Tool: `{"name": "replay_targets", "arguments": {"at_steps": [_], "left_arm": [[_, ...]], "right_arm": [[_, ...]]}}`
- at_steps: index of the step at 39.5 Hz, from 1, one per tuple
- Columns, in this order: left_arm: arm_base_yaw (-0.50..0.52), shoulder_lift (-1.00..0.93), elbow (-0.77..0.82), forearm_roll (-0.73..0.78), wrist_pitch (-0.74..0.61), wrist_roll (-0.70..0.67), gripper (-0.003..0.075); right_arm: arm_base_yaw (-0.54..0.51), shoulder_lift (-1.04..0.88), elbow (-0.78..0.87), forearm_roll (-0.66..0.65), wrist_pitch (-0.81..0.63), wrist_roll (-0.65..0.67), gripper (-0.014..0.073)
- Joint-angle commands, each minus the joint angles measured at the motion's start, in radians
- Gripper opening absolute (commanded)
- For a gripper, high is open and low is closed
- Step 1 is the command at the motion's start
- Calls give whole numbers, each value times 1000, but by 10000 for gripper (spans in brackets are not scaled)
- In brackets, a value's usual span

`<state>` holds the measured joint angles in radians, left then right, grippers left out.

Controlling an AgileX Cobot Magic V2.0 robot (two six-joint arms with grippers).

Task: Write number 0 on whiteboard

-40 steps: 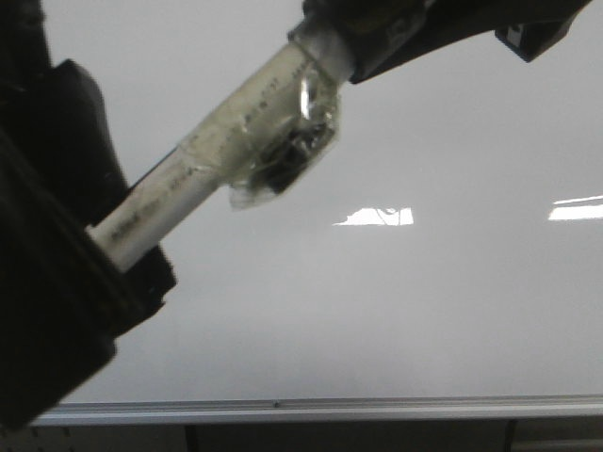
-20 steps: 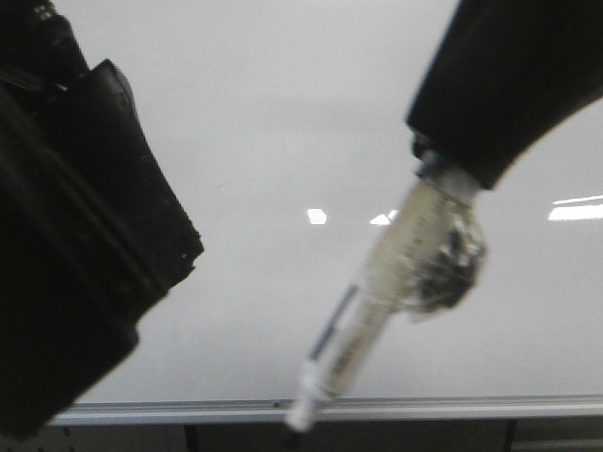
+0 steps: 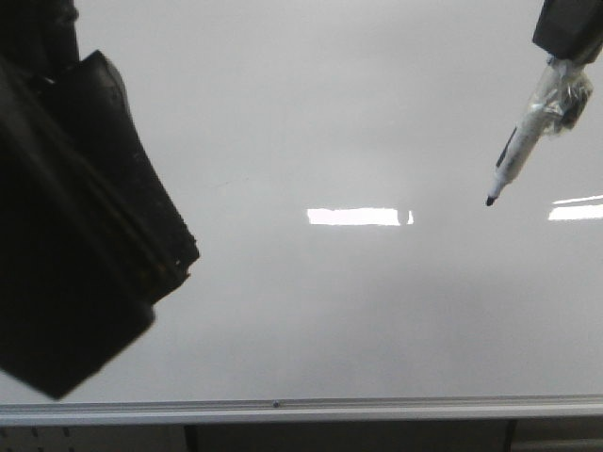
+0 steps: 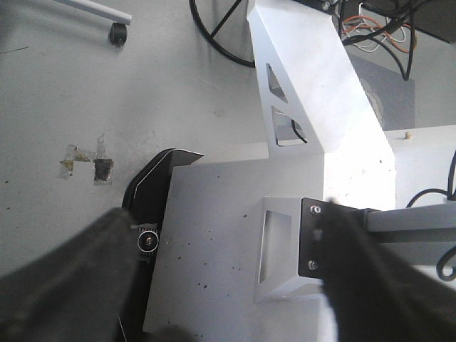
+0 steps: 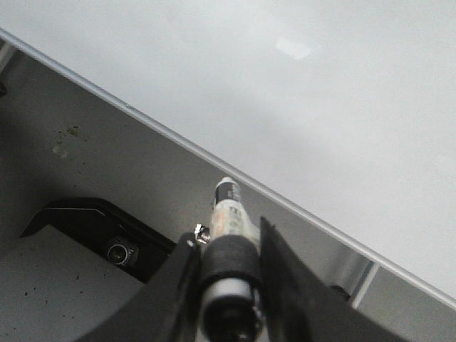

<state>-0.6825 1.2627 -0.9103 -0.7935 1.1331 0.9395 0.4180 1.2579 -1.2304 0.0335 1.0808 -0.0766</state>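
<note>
The whiteboard [image 3: 330, 113] fills the front view, glossy pale grey; no number 0 shows on it. At the top right my right gripper [image 3: 565, 52] is shut on a marker [image 3: 518, 151] wrapped in clear tape. Its black tip [image 3: 490, 201] points down and to the left in front of the board; whether it touches I cannot tell. In the right wrist view the marker [image 5: 228, 206] sticks out between the shut fingers of the right gripper [image 5: 228, 263], towards the whiteboard [image 5: 320, 92]. My left gripper [image 4: 228, 299] is open, nothing between its blurred fingers.
The board's silver bottom rail [image 3: 330, 408] runs along the low edge and shows as a diagonal rail [image 5: 178, 146] in the right wrist view. My left arm [image 3: 75, 235] blocks the board's left side. Bright light reflections [image 3: 358, 217] lie mid-board. A white robot base [image 4: 235, 235] lies under the left gripper.
The right gripper carried the marker from the left arm at centre, down across the board, then up to the top right. The left arm barely shifted.
</note>
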Motion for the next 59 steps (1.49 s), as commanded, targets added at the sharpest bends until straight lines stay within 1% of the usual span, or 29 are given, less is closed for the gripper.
{"name": "replay_targets", "arguments": {"at_steps": [1, 5, 9, 11, 15, 20, 23, 35, 41, 48, 59], "left_arm": [[-7, -27, -28, -56, -3, 0, 301], [-7, -27, -28, -56, -3, 0, 147], [-7, -27, -28, -56, -9, 0, 27], [-7, -27, -28, -56, -9, 0, -19], [-7, -27, -28, -56, -9, 0, -20], [-7, -27, -28, -56, -9, 0, -20], [-7, -27, -28, -56, -9, 0, -20], [-7, -27, -28, -56, -9, 0, -20], [-7, -27, -28, -56, -9, 0, -20], [-7, -27, -28, -56, -9, 0, -20], [-7, -27, -28, -56, -9, 0, -20]], "right_arm": [[-4, -22, -46, -17, -50, 13, -68], [-5, -21, -57, -17, -50, 28, -68], [-22, -21, -72, -17, -51, 42, -68], [-44, -21, -85, -16, -50, 44, -68], [-109, -19, -132, -11, -34, 45, -68], [-190, 1, -230, -11, 4, 45, -68], [-216, 31, -294, -11, 31, 44, -68], [-219, 221, -601, 11, 121, 23, -68], [-219, 323, -705, 21, 152, -6, -68], [-219, 412, -776, 30, 176, -11, -68], [-219, 458, -785, 30, 135, -11, -68]]}}
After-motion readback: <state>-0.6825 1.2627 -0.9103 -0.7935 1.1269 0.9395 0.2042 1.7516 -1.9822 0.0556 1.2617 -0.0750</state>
